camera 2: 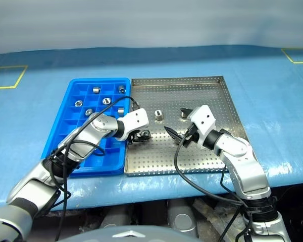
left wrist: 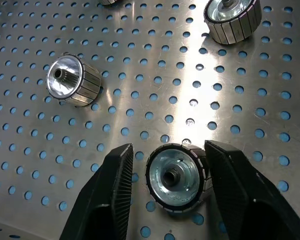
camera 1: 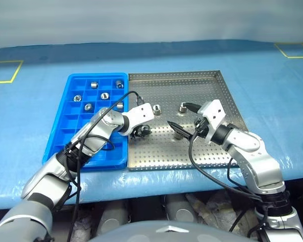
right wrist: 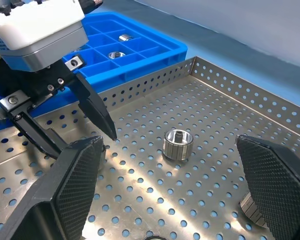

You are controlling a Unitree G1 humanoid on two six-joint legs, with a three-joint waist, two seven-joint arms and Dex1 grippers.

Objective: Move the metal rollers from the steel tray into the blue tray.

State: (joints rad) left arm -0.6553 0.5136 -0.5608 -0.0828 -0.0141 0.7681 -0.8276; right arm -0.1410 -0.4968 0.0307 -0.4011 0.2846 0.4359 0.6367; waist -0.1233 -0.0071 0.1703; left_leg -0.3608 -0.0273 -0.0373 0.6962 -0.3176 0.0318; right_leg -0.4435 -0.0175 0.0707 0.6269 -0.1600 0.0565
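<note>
Closest to the lens, the left gripper (left wrist: 165, 200) is down on the steel tray (camera 1: 212, 151) with its two black fingers (left wrist: 107, 195) set apart on either side of one of the metal rollers (left wrist: 176, 177), a narrow gap showing on only one side, so nothing is clamped yet. That roller lies on the perforated floor of the tray near its edge at nine o'clock, just beside the blue tray (camera 1: 65, 136).

For a clean pick, my read is that the fingers should close squarely across the ribbed barrel, centred so both pads meet it together; an off-centre squeeze could send the roller rolling over the holes. Then it wants a straight lift to clear the low rim before swinging toward nine o'clock and an empty compartment.

Moving across: the blue tray already holds several rollers in its compartments toward twelve o'clock, with plenty of free squares nearer. On the steel tray a second roller (camera 1: 157, 109) sits just past the left gripper at twelve o'clock, and a third (camera 1: 183, 107) lies further toward three o'clock. The right gripper (camera 1: 184, 132) hovers over the middle of the steel tray, fingers wide apart and empty, close enough to the left one to crowd the lift. Blue desk cover (camera 1: 30, 101) surrounds both trays.
</note>
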